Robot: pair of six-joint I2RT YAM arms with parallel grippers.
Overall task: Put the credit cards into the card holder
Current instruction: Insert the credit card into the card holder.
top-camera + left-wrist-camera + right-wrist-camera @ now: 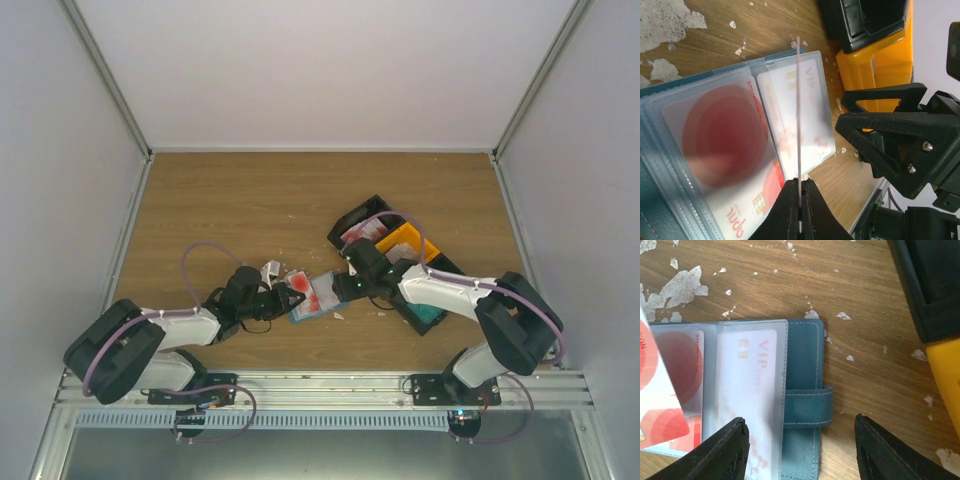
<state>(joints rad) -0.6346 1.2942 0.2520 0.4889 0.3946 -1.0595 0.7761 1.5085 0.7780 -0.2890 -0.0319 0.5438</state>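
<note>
Card holder point(313, 300): open on bench point(250, 200), centre frame. Credit card point(798, 100): pinched edge-on in left fingers point(782, 212). Right fingers point(722, 450): wide, empty, above holder. Risk: card misses pocket, shoves unpinned holder.

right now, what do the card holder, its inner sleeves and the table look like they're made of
Card holder: teal leather or imitation, matte, with stitched edges. Inner sleeves: clear, slightly frosted soft plastic; cards show blurred through them. Table: brown wood grain, solid wood or laminate, cannot tell.
</note>
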